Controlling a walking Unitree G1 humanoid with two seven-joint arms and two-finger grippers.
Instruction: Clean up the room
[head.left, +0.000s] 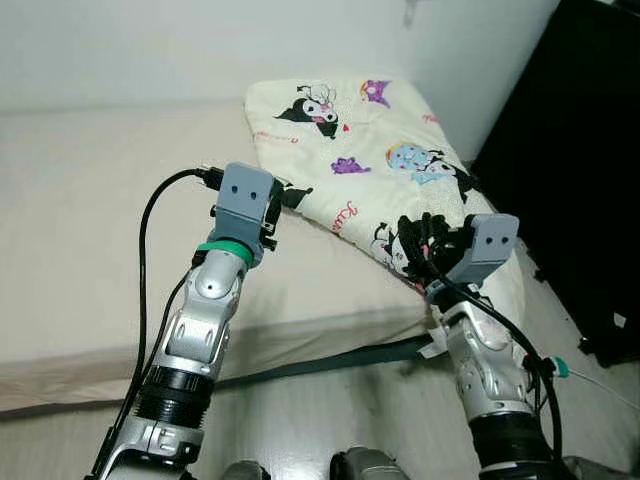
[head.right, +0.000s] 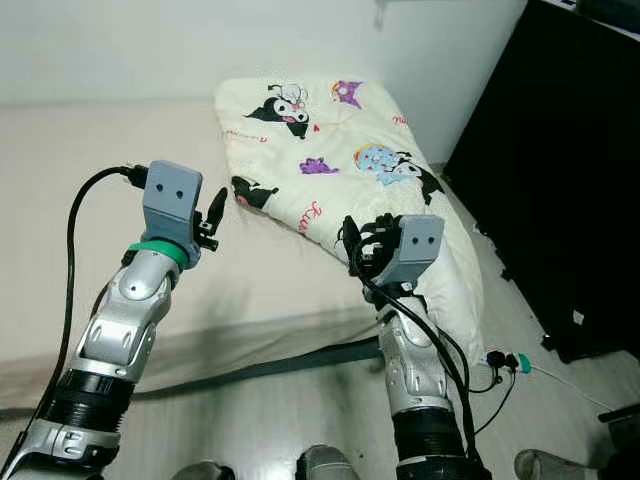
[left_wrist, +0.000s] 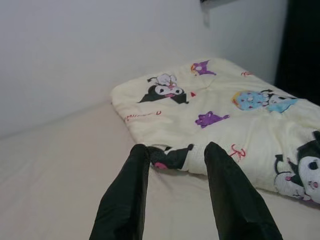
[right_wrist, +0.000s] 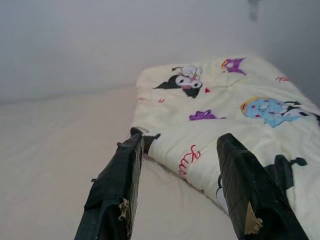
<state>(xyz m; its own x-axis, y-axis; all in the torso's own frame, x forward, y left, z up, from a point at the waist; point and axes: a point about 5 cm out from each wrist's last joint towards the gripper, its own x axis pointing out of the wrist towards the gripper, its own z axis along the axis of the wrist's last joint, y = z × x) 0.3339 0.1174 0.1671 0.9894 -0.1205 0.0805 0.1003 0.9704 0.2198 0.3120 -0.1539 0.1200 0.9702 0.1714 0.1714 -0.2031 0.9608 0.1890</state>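
Note:
A folded cream blanket (head.left: 370, 150) printed with cartoon figures lies on the right end of a bed (head.left: 90, 200) covered in a plain beige sheet. My left gripper (head.right: 212, 215) is raised over the sheet just left of the blanket's near corner. In the left wrist view its fingers (left_wrist: 125, 195) stand open with nothing between them, pointing at the blanket (left_wrist: 225, 110). My right gripper (head.left: 415, 240) hovers at the blanket's near edge by the bed's front corner. In the right wrist view it (right_wrist: 179, 139) is open and empty over the blanket (right_wrist: 225, 100).
A tall black cabinet (head.left: 570, 150) stands close to the right of the bed. A white wall (head.left: 150, 40) runs behind the bed. On the pale floor (head.left: 330, 420) a thin cable with a teal plug (head.right: 520, 362) lies near my right arm.

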